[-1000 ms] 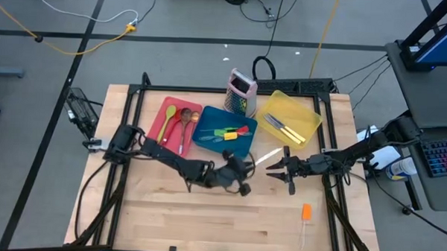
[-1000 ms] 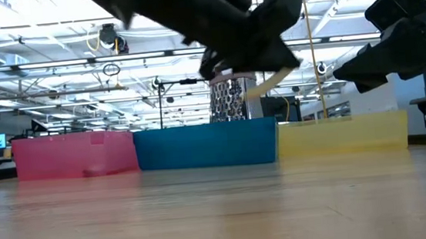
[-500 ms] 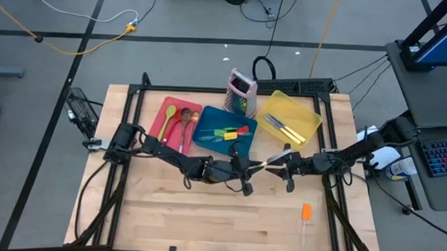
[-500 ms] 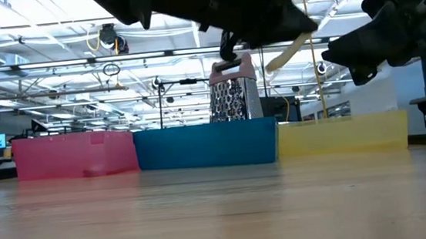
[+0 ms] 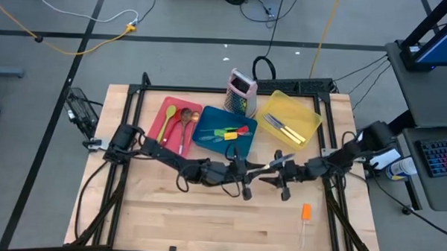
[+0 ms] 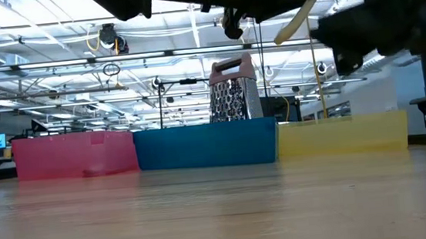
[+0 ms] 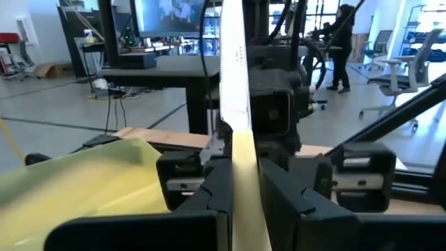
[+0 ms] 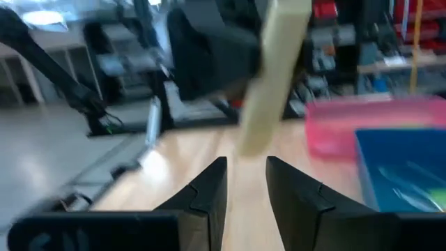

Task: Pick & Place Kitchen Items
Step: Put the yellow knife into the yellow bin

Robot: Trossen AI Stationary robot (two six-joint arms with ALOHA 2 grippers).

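Observation:
My left gripper [image 5: 246,173] reaches across the table's middle and is shut on a pale-handled metal knife [image 5: 276,161]. The knife is in the air in front of the yellow tray's left part. Its blade [image 7: 230,63] points toward my right gripper [image 5: 277,178], which is part open beneath the knife's blade. In the right wrist view the pale handle [image 8: 273,77] shows just beyond the right gripper [image 8: 246,185]. I cannot tell whether the right gripper touches the knife. Green, red and wooden utensils lie in the red tray [image 5: 164,117] and blue tray [image 5: 208,143], and cutlery lies in the yellow tray [image 5: 307,112]. My left gripper pinches the knife's pale handle [image 7: 245,174] between its two fingers [image 7: 212,199]. The knife runs forward along the fingers, with the blade sticking out past them. It is lifted clear of the table, and its free end [image 6: 297,21] is tilted upward toward the table's right.
An orange spatula [image 5: 306,212] with a clear handle lies on the bare wood near the table's right near corner. The metal grater [image 5: 241,92] stands upright behind the blue tray. The three trays sit side by side along the far half of the table.
My left gripper has carried the knife up and toward the table's right, and the knife's free end has tipped upward. My right gripper has moved toward the table's left and a little nearer, closing on the knife.

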